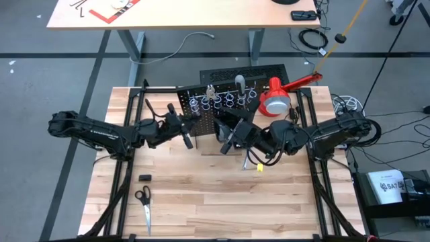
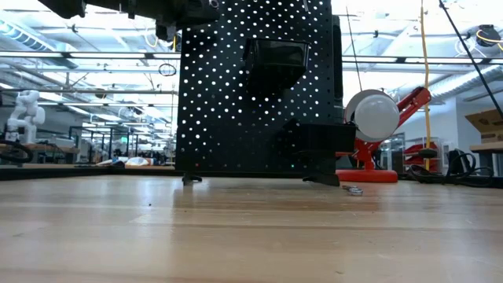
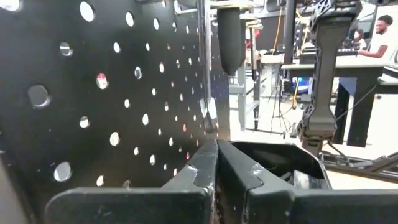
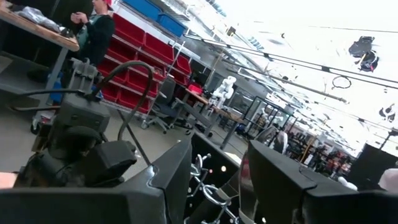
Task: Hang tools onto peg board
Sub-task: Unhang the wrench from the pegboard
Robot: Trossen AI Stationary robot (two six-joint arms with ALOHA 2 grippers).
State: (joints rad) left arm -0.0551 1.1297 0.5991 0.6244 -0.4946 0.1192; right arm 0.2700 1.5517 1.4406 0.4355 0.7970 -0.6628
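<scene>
Black peg board (image 1: 201, 101) upright; one scissors (image 1: 144, 202); left pincer (image 1: 186, 139) closed empty; right pincer (image 1: 232, 142) parted.

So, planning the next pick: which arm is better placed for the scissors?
Left, probably: the scissors lie on that arm's side of the table, nearer the left gripper than the right gripper.

Right gripper (image 4: 214, 186) fills the foreground, two dark fingers (image 4: 168, 180) spread, a clear gap between them. Through that gap, silver rings (image 4: 208, 190) show against the black peg board (image 4: 214, 158). Off to one side sits the other arm (image 4: 81, 146), a bulky dark wrist with a cable looping over it. Beyond, red storage bins (image 4: 146, 53) line a wall, a white robot arm (image 4: 225, 87) stands among workbenches, and a person in a dark top (image 4: 93, 31) stands at a bench.
</scene>
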